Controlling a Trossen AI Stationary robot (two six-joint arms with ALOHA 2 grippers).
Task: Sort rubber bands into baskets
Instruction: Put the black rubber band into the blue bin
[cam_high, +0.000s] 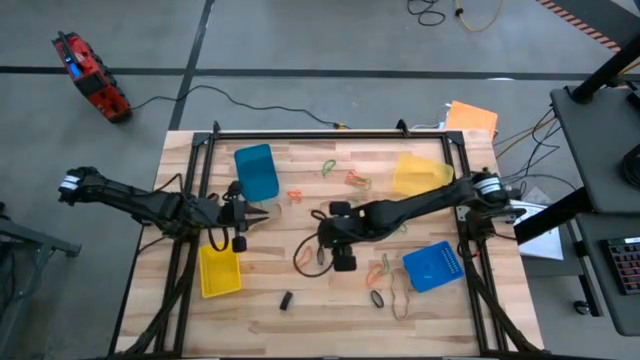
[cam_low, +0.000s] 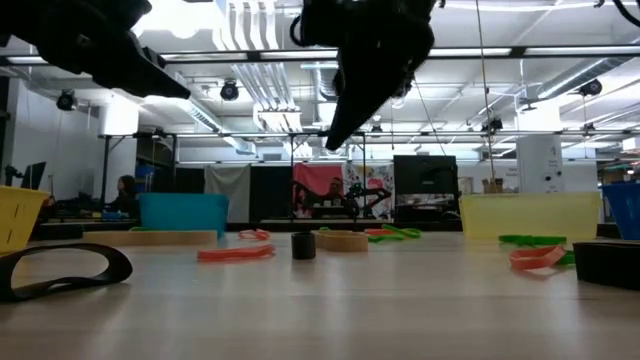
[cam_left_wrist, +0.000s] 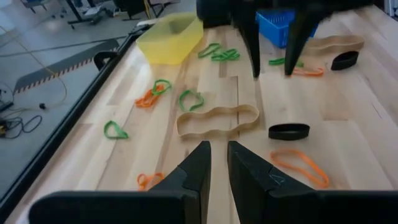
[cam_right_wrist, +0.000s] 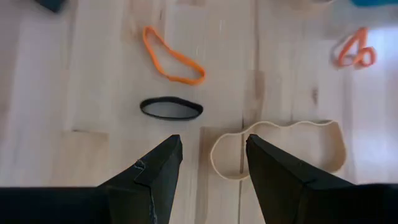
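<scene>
The right gripper (cam_right_wrist: 208, 163) hangs over the middle of the table (cam_high: 330, 310), its fingers parted and empty — set, it seems, to take the small black band just ahead of it. A wavy tan band and an orange band (cam_right_wrist: 172, 56) lie close by. The left gripper (cam_left_wrist: 214, 163), nearly closed and holding nothing, waits near the left edge between a blue basket (cam_high: 257, 171) and a yellow basket (cam_high: 220, 271) — clear of the work. Other bands (cam_high: 352, 179) lie scattered toward the far edge and the right-hand baskets (cam_high: 432, 266), none visibly sorted.
</scene>
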